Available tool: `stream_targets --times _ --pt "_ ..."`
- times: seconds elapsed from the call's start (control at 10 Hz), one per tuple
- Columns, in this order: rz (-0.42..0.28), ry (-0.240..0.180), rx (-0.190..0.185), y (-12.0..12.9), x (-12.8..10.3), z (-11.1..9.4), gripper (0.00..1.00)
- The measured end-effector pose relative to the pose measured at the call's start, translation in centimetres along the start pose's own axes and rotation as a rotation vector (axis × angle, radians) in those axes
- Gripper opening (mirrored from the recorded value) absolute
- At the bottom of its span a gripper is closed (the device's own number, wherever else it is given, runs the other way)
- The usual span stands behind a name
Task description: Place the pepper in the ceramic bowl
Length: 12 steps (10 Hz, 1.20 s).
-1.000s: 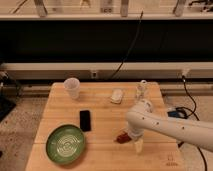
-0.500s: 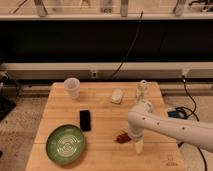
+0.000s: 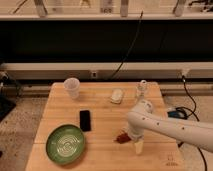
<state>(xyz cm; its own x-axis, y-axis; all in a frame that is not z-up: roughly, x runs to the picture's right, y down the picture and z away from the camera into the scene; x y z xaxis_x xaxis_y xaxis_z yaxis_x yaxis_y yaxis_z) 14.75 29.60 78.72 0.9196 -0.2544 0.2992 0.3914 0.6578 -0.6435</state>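
Since nothing has shifted over the last second, you are looking at a pause. The arm [image 3: 170, 127] hangs bent over the surface [image 3: 100, 105], and the jaws point down at the wood near its front edge, spread wide and holding nothing. The pepper [image 3: 121, 136] lies just beside the jaws on their bowl side, apparently not between them. I judge that the grasp is not yet made, so the task is only beginning.

The bowl [image 3: 66, 145] sits well apart from the jaws, beyond the pepper, and is empty. A phone [image 3: 85, 120] lies between pepper and bowl, slightly further back. A cup [image 3: 72, 87] stands far behind the jaws, and a small white item [image 3: 117, 95] and a clear one [image 3: 142, 90] sit towards the rear. Behind the surface a cable [image 3: 125, 55] crosses a dark wall, and the floor [image 3: 20, 125] is speckled.
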Motion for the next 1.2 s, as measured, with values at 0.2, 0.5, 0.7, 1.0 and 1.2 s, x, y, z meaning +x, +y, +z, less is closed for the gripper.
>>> stream_targets --times 0.2,0.5,0.7,1.0,1.2 --pt "0.003 -0.004 -0.006 0.15 -0.06 0.15 0.80" --pt "0.003 -0.004 -0.005 0.12 -0.06 0.07 0.77" --pt "0.002 -0.004 -0.005 0.08 -0.07 0.05 0.75" --pt "0.000 -0.004 -0.004 -0.05 -0.14 -0.17 0.63" --pt "0.001 -0.005 0.000 -0.21 -0.20 -0.57 0.70"
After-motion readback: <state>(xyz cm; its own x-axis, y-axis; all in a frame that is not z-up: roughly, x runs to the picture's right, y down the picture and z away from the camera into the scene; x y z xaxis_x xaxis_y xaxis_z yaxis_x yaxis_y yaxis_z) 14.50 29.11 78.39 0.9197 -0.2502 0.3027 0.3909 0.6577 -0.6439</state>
